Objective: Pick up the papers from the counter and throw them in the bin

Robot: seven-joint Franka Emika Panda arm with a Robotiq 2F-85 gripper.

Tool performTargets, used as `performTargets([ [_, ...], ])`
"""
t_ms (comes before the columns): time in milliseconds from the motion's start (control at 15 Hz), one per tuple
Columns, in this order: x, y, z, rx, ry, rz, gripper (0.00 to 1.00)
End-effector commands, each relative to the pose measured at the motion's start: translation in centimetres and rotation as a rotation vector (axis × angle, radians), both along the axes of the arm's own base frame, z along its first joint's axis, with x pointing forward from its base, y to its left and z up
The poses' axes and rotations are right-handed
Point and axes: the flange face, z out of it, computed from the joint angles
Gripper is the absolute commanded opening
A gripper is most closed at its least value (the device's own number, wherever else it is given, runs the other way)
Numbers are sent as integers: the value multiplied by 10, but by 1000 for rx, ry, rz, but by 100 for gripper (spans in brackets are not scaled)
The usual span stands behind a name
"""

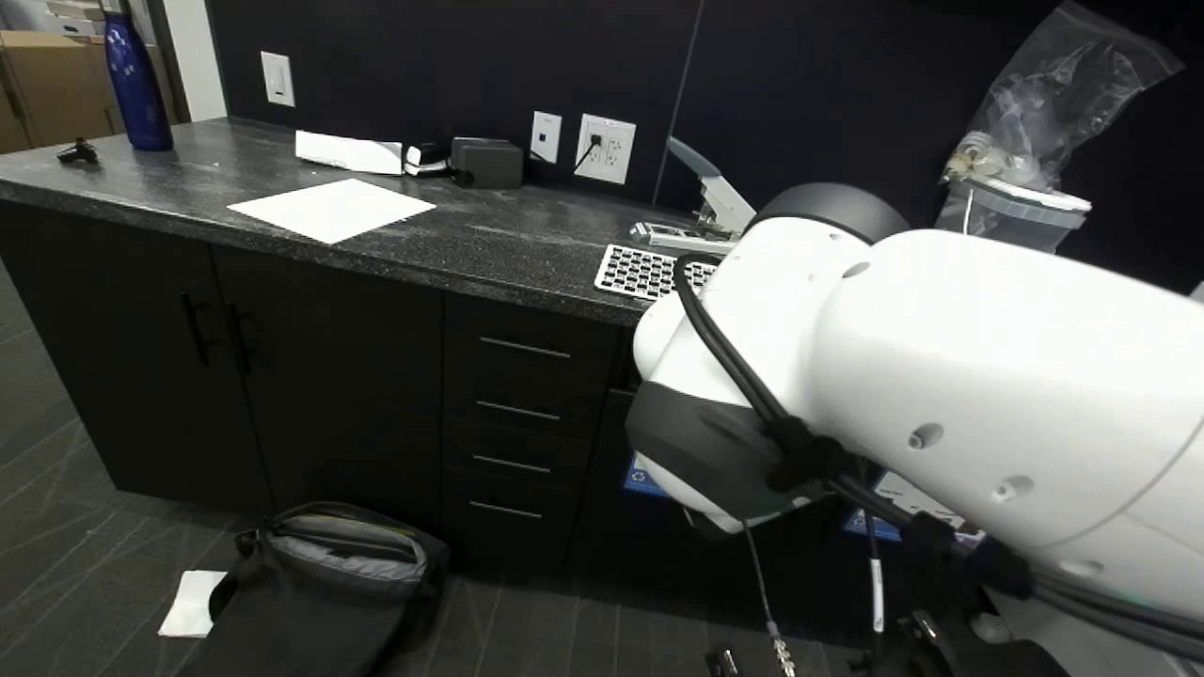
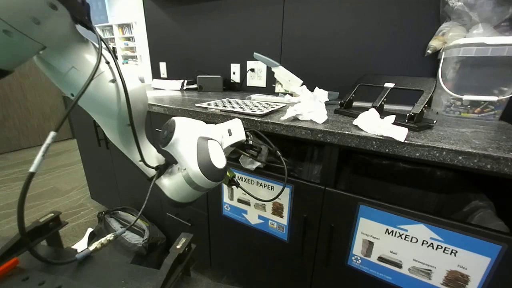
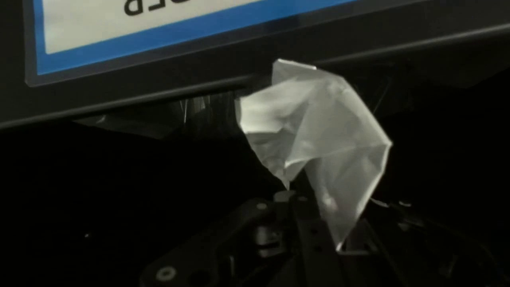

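- Bench (image 2: 460,138) bears one wad (image 2: 307,105) by the stapler (image 2: 287,79), another wad (image 2: 378,123) by the punch (image 2: 384,100)
- Arm (image 1: 997,376) bends low before the bench
- Bin opening (image 2: 306,154) lies under the bench's edge, above a sign (image 2: 258,200)
- Third wad (image 3: 330,127) is at that opening
- Fingers (image 3: 283,204) are closed, gripping the third wad

Gleams white all along the arm (image 1: 1016,376), pocked back from the wrist housing (image 2: 189,136) with recessed screw holes (image 1: 1013,487). Right on that housing, flashes a dark grey panel (image 2: 203,160) and a white oval (image 2: 216,154)! Straps down black cables (image 1: 748,385) near the housing with dark wraps (image 1: 800,453), wears a white sleeve (image 2: 43,151) well apart from it. Finishes beyond the housing in a black gripper (image 3: 324,201), studded with pale round pins (image 3: 261,206).
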Motion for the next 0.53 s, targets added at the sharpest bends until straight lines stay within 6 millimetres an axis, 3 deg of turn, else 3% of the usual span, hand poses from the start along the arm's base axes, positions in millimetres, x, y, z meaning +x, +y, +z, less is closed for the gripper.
performTargets([
  [0,24,-8,-11,-23,-54,17,9],
  [267,49,-17,-16,-49,-100,28,9],
  [333,52,-11,-26,-43,-94,53,9],
  [400,58,-14,-23,-40,-103,51,9],
  [467,64,-20,-3,-53,-132,36,9],
])
